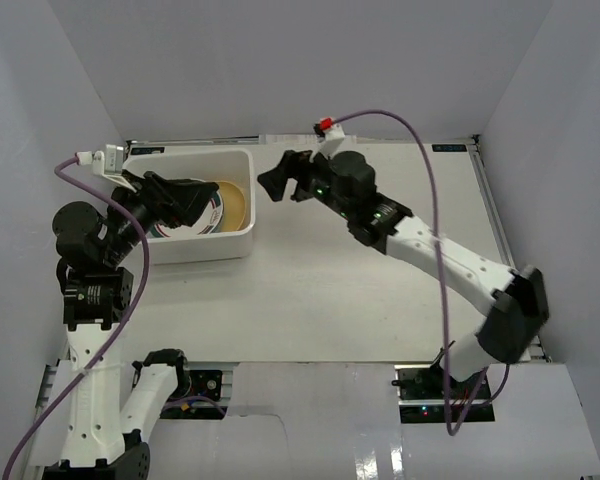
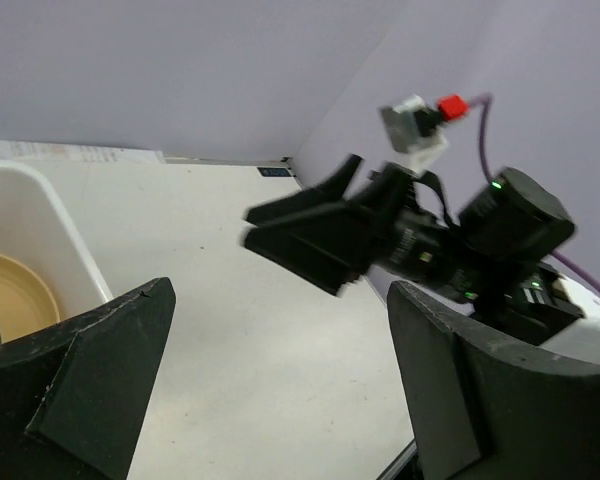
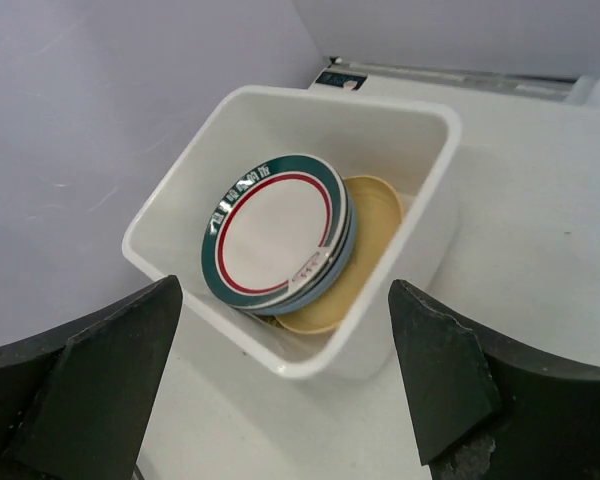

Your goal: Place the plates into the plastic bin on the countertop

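Note:
The white plastic bin (image 1: pixel 202 246) stands at the back left of the countertop (image 1: pixel 330 290). In the right wrist view the bin (image 3: pixel 380 345) holds a leaning stack topped by a white plate with green and red rings (image 3: pixel 275 225), a light blue plate edge (image 3: pixel 338 268) under it, and a yellow plate (image 3: pixel 378 205) beside it. My left gripper (image 1: pixel 192 204) is open and empty above the bin, hiding part of the stack. My right gripper (image 1: pixel 285 178) is open and empty just right of the bin. The left wrist view shows the bin wall (image 2: pixel 40 230) and the yellow plate (image 2: pixel 15 295).
White enclosure walls stand close behind and left of the bin. A purple cable (image 1: pixel 435 200) arcs over the right arm. The right gripper (image 2: pixel 320 235) shows ahead in the left wrist view, over bare countertop (image 2: pixel 230 350).

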Motion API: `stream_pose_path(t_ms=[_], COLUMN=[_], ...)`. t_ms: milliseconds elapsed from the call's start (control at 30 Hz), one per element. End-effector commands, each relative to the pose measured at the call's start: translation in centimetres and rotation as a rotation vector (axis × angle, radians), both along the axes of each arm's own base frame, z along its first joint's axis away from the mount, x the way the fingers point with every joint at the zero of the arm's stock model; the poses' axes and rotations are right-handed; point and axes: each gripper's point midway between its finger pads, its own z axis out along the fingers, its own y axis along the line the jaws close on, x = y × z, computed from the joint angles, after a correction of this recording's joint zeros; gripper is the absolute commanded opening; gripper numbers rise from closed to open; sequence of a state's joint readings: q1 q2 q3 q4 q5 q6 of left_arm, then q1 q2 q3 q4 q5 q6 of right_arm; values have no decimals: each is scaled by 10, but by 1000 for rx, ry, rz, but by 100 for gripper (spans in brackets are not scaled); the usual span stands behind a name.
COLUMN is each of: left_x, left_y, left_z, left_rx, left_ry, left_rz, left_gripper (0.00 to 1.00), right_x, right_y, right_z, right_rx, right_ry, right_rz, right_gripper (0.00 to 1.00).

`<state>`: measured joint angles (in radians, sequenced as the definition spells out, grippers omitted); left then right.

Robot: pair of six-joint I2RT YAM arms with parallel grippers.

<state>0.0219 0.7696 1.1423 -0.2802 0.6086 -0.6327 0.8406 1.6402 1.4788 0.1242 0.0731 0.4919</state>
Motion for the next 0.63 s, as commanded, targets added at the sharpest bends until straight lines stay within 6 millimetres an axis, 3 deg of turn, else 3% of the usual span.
stream_pose_path(t_ms=[0, 33, 67, 133, 167, 233, 267, 300, 333, 367, 433, 533, 600], left_x=[-23, -25, -29, -30, -31, -35, -34, -33, -32, -32, -32, -33, -33], left_y=[-11, -13, -16, -16, -18, -26, -28, -32, -34, -36, -38, -35, -31], left_z=[21, 23, 22, 23, 24, 24, 20, 19, 16, 14, 7, -1, 5], left_rx=[29, 36, 48, 69, 72, 83, 87, 87, 95, 98, 100, 92, 72], left_ry=[-83, -96, -103, -123, -131, -153, -150, -153, -154, -151, -142, -140, -156], left_rz=[-81, -94, -117, -123, -131, -169, -176, -186, -193, -201, -214, -187, -155], left_gripper=[98, 98, 98, 98, 98, 98, 98, 98, 98, 98, 98, 98, 98], right_x=[-35, -59, -78, -106, -125, -139, -150, -155, -165, -162, -162, -157, -153], right_y=[-64, -92, -103, -130, -161, -195, -224, -238, -257, -269, -284, -278, -271], right_z=[30, 20, 5, -3, -3, 1, 15, 12, 24, 19, 11, -2, 5], right_rx=[6, -12, -55, -84, -84, -81, -35, -45, -4, -18, -29, -55, -46], right_ry=[-165, -175, -149, -168, -183, -200, -244, -246, -287, -288, -281, -253, -245], right_rz=[-76, -68, -27, -2, -36, -100, -168, -200, -231, -291, -348, -344, -333], right_gripper=[90, 90, 90, 90, 90, 90, 90, 90, 90, 90, 90, 90, 90])
